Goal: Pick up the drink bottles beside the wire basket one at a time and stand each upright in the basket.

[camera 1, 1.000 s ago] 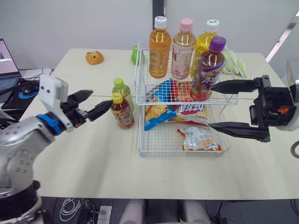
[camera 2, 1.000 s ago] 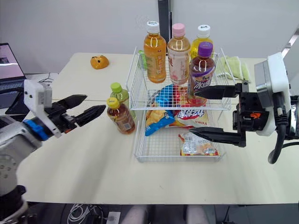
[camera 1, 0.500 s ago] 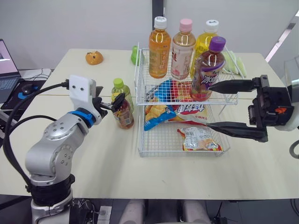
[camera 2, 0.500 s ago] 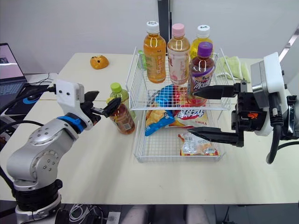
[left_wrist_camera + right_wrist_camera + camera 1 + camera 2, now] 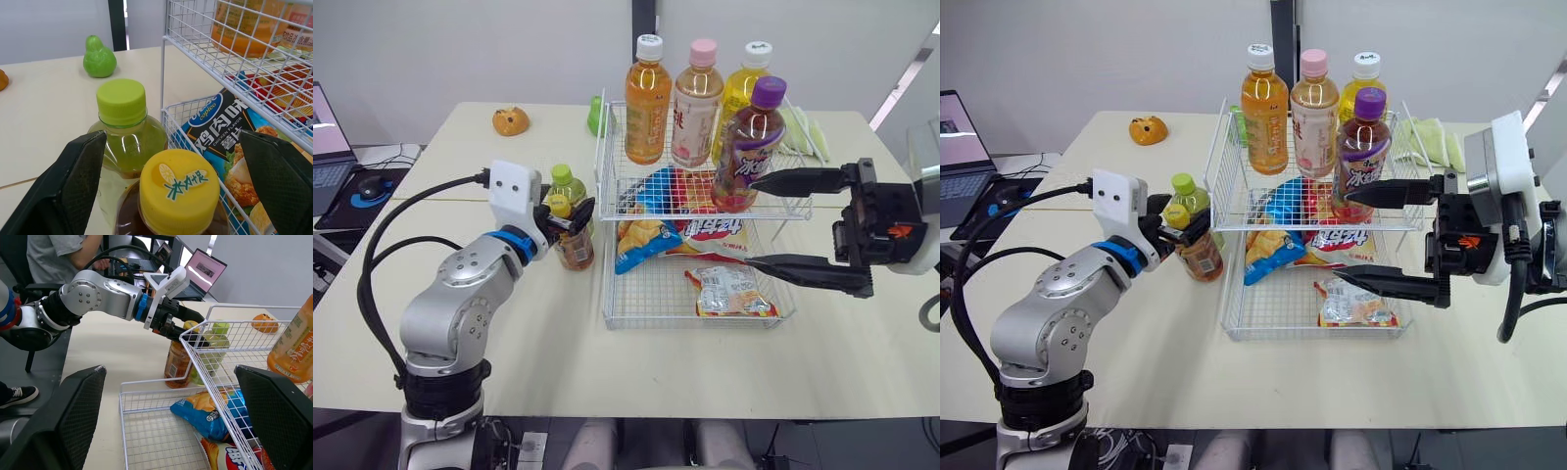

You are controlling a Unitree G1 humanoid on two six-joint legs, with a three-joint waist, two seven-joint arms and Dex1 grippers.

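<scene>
Yellow-capped tea bottle [image 5: 574,247] stands upright on the table [image 5: 509,323], just beside the wire basket [image 5: 651,294] on its left side, with a green-capped bottle [image 5: 563,182] right behind it. The left gripper [image 5: 570,215] is at its neck, black fingers [image 5: 80,186] spread either side of the cap, not closed on it. On the top tier the purple-capped bottle [image 5: 749,147] stands upright at the front right, three more bottles [image 5: 697,98] behind it. The right gripper [image 5: 754,223] hangs at the basket's right side, fingers wide apart, holding nothing.
</scene>
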